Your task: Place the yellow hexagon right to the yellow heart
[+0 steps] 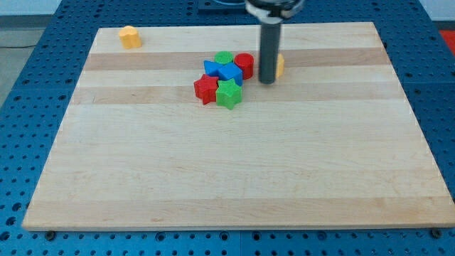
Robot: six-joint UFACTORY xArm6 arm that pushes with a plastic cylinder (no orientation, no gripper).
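- At the far left corner of the wooden counter [213,171] sits a yellow block [129,36], alone and well apart from everything else; its outline is too small for us to call it a heart or a hexagon with certainty.
- Moving right, near the middle of the far half of the counter, we see a tight cluster of blocks.
- The red star-like block [205,89] is the cluster's leftmost piece, on its near side.
- Just right of it, and touching it, is the green star-like block [229,94], the nearest piece of the group.
- Behind those two lie the blue blocks [222,70], pressed against each other; we cannot tell their exact shapes.
- A green block [224,57] sits at the far edge of the cluster, just behind the blue ones.
- The red cylinder [244,64] stands upright at the cluster's right side, touching the blue pieces.
- Right of the cylinder, our dark rod comes down from the top of the view, and our tip [266,82] rests on the counter just beside the red cylinder.
- A second yellow block [280,65] peeks out from behind the rod on its right, mostly hidden, so its shape is unclear to us.
- We carry no gripper, so there is nothing released, clenched or grasping to report; the rod only touches by its end.
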